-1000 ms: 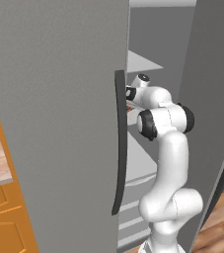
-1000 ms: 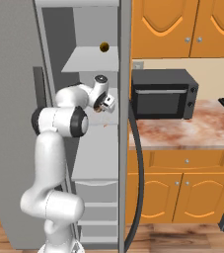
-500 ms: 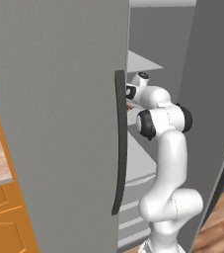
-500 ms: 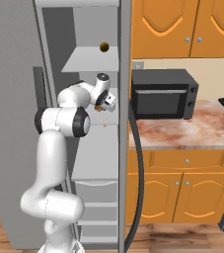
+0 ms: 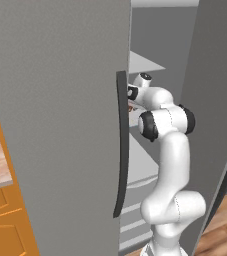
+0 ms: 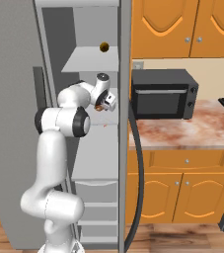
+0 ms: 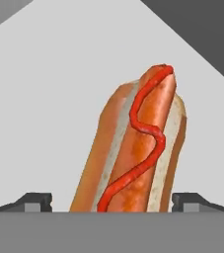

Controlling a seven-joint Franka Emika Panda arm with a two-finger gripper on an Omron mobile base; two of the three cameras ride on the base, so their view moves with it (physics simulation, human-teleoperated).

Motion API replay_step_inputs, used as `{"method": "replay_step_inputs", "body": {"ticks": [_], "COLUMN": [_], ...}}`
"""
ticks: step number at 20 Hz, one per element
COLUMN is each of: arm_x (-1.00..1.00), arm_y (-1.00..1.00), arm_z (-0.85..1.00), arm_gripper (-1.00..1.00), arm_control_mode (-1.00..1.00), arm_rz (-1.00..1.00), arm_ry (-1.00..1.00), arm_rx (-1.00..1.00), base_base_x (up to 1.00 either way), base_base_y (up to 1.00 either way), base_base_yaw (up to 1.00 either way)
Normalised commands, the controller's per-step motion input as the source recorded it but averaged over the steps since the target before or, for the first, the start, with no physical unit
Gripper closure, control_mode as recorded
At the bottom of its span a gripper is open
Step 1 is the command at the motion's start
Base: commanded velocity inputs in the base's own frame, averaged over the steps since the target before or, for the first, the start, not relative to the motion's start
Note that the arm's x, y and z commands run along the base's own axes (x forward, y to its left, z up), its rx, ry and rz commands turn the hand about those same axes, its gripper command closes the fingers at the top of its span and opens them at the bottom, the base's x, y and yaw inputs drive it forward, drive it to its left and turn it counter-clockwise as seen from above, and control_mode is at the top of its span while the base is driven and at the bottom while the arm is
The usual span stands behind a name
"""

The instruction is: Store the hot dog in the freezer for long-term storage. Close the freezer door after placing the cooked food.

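Note:
The hot dog [image 7: 138,148], a reddish sausage with a ketchup squiggle in a tan bun, lies on a pale grey shelf [image 7: 59,99] of the freezer [image 6: 96,148]. My gripper [image 7: 112,201] is open, and its fingertips [image 7: 32,200] stand well apart on either side of the bun with a gap on each side. From the right base view the gripper [image 6: 106,104] is inside the freezer at mid shelf height, with the hot dog [image 6: 99,107] just below it. The freezer door [image 6: 125,123] stands wide open; it also rises at the right of the left base view [image 5: 210,100].
The wider fridge door [image 5: 55,125] is closed, and its dark handle [image 5: 121,145] runs beside my arm. A small round olive-yellow item [image 6: 104,47] sits on the upper shelf. Drawers [image 6: 96,192] lie below. A black microwave [image 6: 163,94] stands on the counter [image 6: 182,133] to the right.
The jaws have stayed open, and the hot dog still rests on the shelf. The arm has barely moved.

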Motion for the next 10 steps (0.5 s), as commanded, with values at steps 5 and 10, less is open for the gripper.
{"method": "replay_step_inputs", "body": {"ticks": [5, 10], "arm_x": [-0.25, -0.46], "arm_y": [0.00, 0.00], "arm_z": [0.00, 0.00], "arm_gripper": [-1.00, -1.00], "arm_control_mode": [-1.00, -1.00], "arm_rz": [-0.03, -0.03], "arm_ry": [-0.01, -0.05], "arm_rx": [0.00, 0.00], "base_base_x": [0.00, 0.00], "base_base_y": [0.00, 0.00], "base_base_yaw": [0.00, 0.00]}}
